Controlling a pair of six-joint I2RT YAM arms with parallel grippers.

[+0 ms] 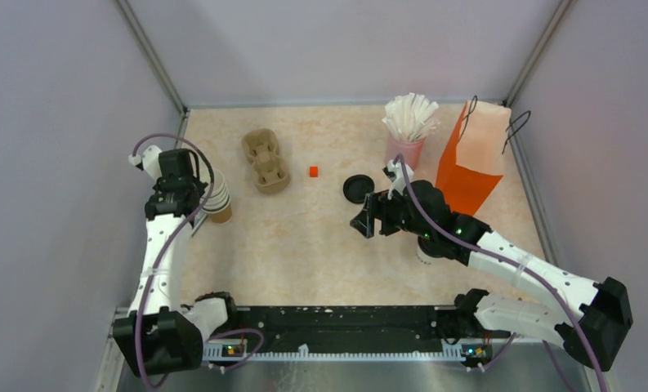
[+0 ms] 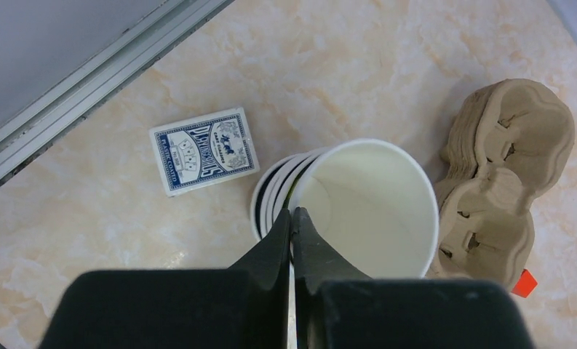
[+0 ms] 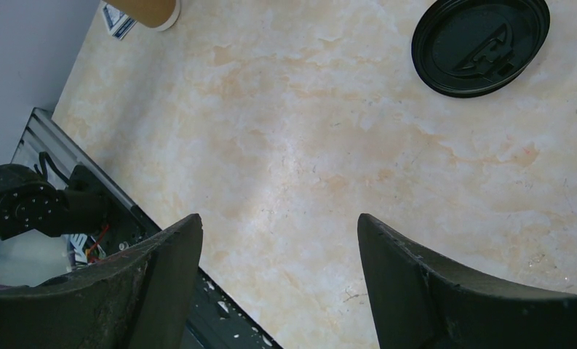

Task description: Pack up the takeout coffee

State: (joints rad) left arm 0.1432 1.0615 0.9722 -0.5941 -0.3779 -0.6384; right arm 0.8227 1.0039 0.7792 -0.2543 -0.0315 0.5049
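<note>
Left claw (image 2: 294,218) is pinched tight on the rim of the top paper cup (image 2: 372,203) of the stack (image 2: 265,203) at the left edge of the table (image 1: 320,245), and I see my right claw (image 3: 276,222) spread wide near the loose black lid (image 1: 357,188) beside the pink straw cup (image 1: 405,151).

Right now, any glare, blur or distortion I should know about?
Top external: even soft light, faint shadows, sharp, walls splay outward. Left wrist: left tool, shut on the cup rim, is a featureless black mass; cup interior bright, not clipped. Right wrist: right tool soft near the lens, lid sharp with mild sheen.
</note>
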